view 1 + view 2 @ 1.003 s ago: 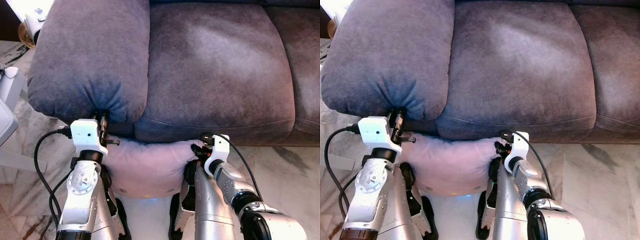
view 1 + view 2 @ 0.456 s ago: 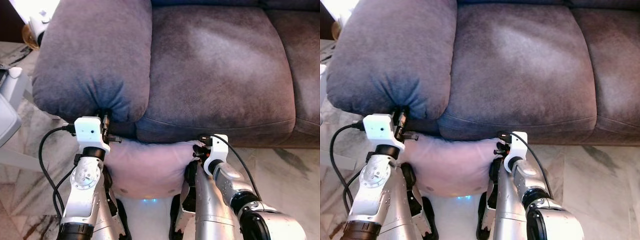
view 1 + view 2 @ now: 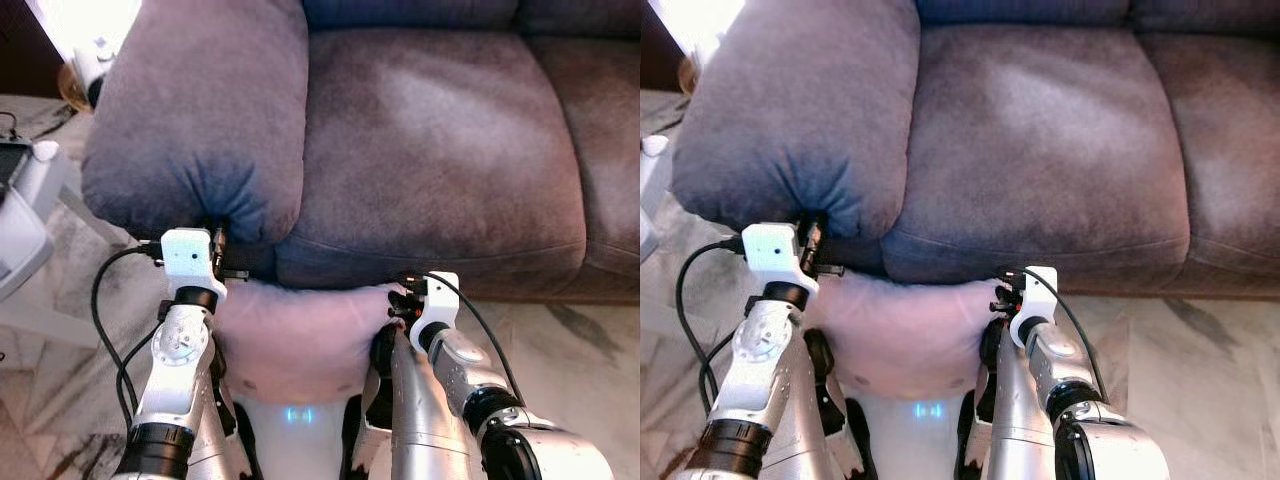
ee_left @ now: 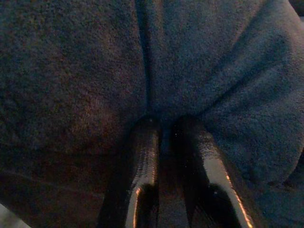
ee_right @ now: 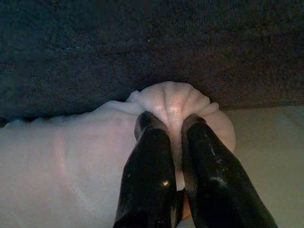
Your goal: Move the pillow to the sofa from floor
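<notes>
So: right gripper (image 5: 173, 128) is clamped on a bunched corner of the pillow (image 3: 295, 335), fabric puckered btwn the two black fingers (image 5: 147, 161). Right arm comes up from below w/ forearm raised steeply, wrist bent fwd toward the sofa front; a black cable (image 3: 480, 320) loops off its white wrist housing.

Left gripper (image 4: 161, 126) has both fingers close together, tips pushed into dark grey plush; can't tell whether any pillow cloth is caught btwn them. Left arm is raised near vertical, white wrist block (image 3: 188, 252) at top, just under the overhang of the sofa armrest (image 3: 200, 110). Black cables (image 3: 105, 300) hang off that wrist on its outer side.

Pillow is pale pink/white, soft, held by the right gripper w/ long axis running side to side, left gripper to right gripper. Upper edge sits against the front of the sofa, just below the seat cushion (image 3: 430, 150); its belly sags down btwn the arms, in front of the robot's torso. It's not on the seat.

Beyond the grippers: grey-purple sofa, wide seat cushion straight ahead, second cushion (image 3: 605, 140) off to the right. Marbled floor (image 3: 580, 330) beside the right arm; a white object (image 3: 25, 210) out past the left arm.
</notes>
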Robot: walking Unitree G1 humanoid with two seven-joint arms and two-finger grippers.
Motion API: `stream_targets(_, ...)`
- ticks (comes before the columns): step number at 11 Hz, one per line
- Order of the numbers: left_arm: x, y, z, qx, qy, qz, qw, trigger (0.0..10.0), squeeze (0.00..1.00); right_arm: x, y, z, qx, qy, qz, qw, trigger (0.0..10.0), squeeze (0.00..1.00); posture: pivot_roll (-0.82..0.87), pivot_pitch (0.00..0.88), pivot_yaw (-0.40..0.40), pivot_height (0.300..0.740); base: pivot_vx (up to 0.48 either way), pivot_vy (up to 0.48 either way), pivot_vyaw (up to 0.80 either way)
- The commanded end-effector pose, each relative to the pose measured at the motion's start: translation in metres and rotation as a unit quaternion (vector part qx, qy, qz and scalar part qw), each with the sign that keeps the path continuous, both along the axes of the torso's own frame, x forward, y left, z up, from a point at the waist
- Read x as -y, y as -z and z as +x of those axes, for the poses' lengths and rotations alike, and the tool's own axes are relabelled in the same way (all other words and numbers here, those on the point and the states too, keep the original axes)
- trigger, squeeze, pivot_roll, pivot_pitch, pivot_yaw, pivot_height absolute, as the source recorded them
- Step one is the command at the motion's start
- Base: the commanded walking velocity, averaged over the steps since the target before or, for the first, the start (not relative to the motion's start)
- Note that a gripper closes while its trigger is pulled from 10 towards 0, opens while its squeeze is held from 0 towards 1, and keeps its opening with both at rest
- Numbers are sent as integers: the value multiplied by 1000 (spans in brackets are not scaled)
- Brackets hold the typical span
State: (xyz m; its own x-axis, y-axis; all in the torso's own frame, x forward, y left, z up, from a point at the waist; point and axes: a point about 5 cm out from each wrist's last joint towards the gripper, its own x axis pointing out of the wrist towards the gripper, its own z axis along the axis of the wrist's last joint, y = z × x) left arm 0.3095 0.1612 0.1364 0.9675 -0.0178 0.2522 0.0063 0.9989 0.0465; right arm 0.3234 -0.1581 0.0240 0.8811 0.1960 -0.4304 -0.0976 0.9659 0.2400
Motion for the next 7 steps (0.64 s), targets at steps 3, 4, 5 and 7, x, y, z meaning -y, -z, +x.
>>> stream_targets(3,-19,46,-5,-108,-38,-5,993,10000,0,11,-18,12,51,28,-8,998,10000,0,96,184,-98,490,0,0,0)
stream_targets(4,-19,47,-3,-107,-36,-5,994,10000,0,12,-19,12,55,30,-8,998,10000,0,95,178,-95,490,0,0,0)
stream_targets(5,-19,46,-1,-107,-35,-4,994,10000,0,13,-19,12,59,32,-7,998,10000,0,95,167,-92,490,0,0,0)
stream_targets(7,-17,45,3,-103,-31,-5,994,10000,0,12,-18,11,59,31,-13,998,10000,0,92,147,-89,490,0,0,0)
